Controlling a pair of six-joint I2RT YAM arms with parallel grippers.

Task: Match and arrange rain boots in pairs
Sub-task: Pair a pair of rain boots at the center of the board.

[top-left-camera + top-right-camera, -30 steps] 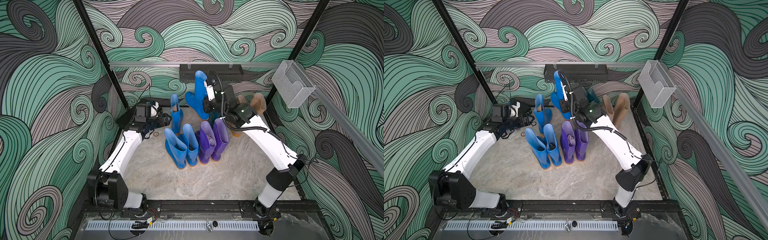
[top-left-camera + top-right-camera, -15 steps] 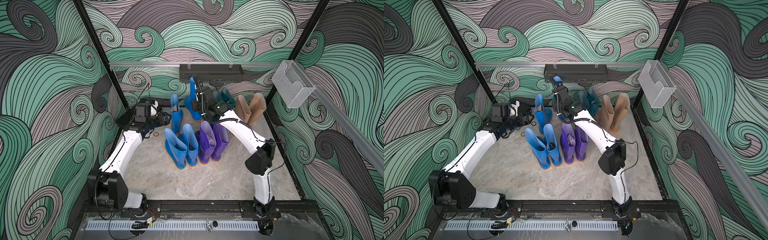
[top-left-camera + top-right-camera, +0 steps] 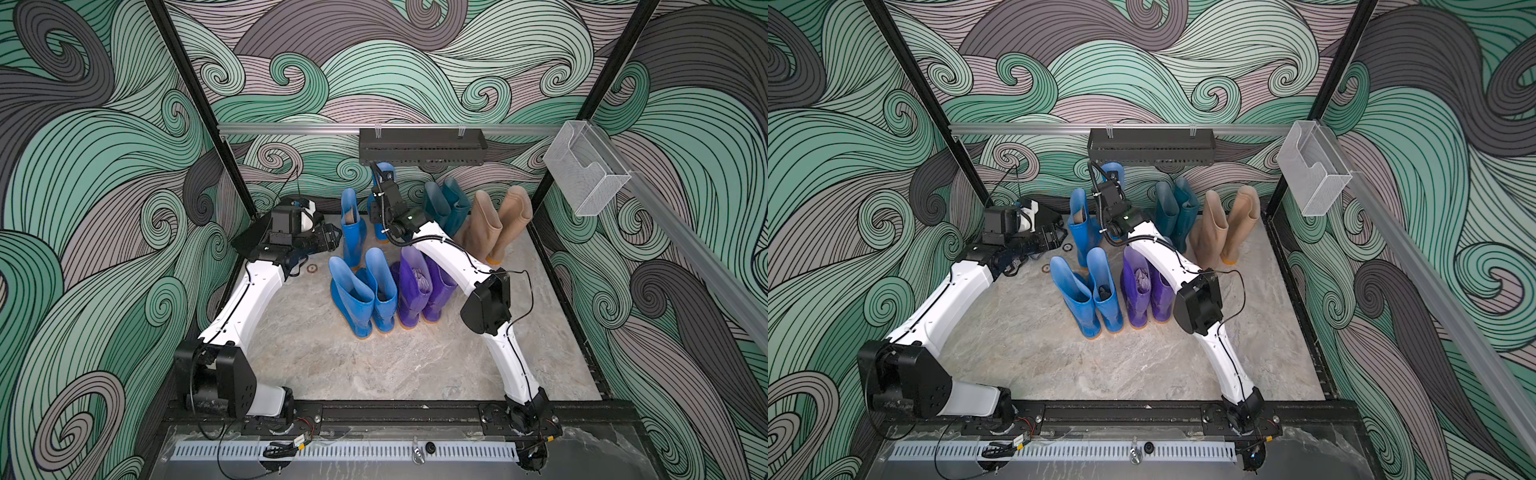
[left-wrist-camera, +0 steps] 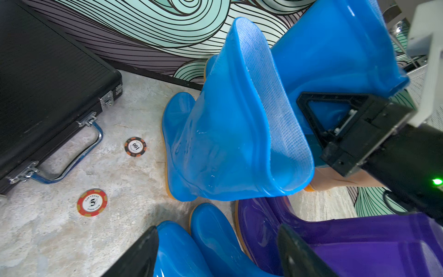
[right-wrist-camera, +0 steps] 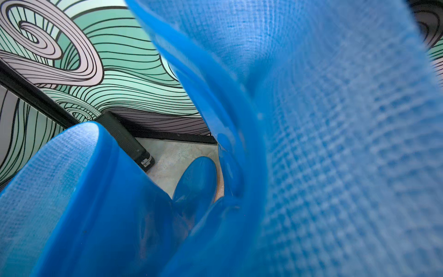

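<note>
At the back wall, right fingers clamping blue boot by cuff, shaft upright, left fingers wide

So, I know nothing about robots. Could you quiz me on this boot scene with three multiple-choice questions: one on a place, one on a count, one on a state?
1. Where do the two glossy purple rubber boots stand?
A. beside the front pair of bright blue rubber boots
B. alone in a far corner
C. hanging in the air

2. How many beige rubber boots are there?
A. one
B. two
C. four

3. What is the right gripper doing?
A. open, holding nothing
B. shut on the rim of a bright blue rubber boot in the back row
C. shut on a purple boot

Answers:
1 A: both top views show the four boots side by side in one row.
2 B: two beige shafts stand together at the back.
3 B: the left wrist view shows its finger pressed against that boot's rim.
</note>
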